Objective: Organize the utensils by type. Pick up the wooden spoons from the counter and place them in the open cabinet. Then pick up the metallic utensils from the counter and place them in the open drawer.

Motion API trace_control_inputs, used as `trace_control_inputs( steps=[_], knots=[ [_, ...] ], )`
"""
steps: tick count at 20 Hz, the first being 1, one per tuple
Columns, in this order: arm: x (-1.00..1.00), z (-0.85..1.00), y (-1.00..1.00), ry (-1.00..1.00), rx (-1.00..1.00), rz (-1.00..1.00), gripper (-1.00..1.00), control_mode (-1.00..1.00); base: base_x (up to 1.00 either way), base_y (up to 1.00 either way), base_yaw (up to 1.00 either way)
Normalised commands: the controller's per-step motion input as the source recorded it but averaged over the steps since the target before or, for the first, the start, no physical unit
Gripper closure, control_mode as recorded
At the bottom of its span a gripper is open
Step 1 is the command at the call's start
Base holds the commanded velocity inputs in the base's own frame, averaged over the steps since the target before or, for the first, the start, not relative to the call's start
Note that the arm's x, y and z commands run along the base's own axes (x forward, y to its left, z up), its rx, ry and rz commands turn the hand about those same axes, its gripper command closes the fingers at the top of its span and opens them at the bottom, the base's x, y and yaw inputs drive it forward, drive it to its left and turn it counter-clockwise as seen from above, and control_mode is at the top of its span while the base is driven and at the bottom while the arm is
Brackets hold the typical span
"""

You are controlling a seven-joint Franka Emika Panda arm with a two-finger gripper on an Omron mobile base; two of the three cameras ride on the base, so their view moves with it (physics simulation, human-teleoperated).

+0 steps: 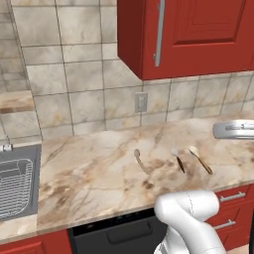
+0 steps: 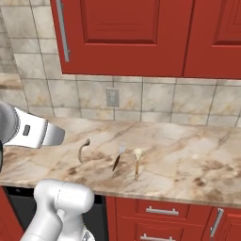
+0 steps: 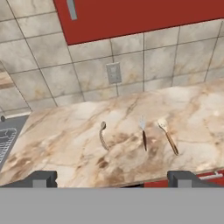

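Hovering with my gripper [image 3: 112,178] released wide; spoon [image 3: 103,135], fork [image 3: 143,132], wooden spoon [image 3: 168,136] lie mid-counter [image 3: 65,144], nearer its front edge.

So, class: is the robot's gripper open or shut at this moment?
Open. In the hand view the gripper has its two dark fingers standing far apart at the bottom corners, with nothing between them; the counter lies beyond.

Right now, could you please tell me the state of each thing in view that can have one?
Red wall cabinet door with grey bar handle: shut.
Silver fork with dark handle: lying flat on the counter.
Wooden spoon with orange-brown handle: lying flat.
Curved grey spoon: lying flat.
Tool: open, empty.
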Motion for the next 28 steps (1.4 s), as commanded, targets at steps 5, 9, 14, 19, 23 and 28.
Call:
trace_control_inputs(
  steps=[5, 9, 14, 19, 23, 28],
  knots=[
    [0.0, 0.0, 0.0, 0.0, 0.0, 0.0, -1.0, 1.0, 0.32, 0.0, 0.01],
    [0.0, 0.0, 0.0, 0.0, 0.0, 0.0, -1.0, 1.0, 0.01, 0.0, 0.0],
    [0.0, 0.0, 0.0, 0.0, 0.0, 0.0, -1.0, 1.0, 0.0, 0.0, 0.0],
    [0.0, 0.0, 0.0, 0.0, 0.0, 0.0, -1.0, 1.0, 0.0, 0.0, 0.0],
    [0.1, -0.16, -0.01, 0.15, -0.03, 0.02, -1.0, -1.0, 0.04, 0.0, 0.03],
    [0.34, -0.52, -0.06, 0.31, -0.08, 0.08, -1.0, -1.0, 0.0, 0.0, 0.0]
  ],
)
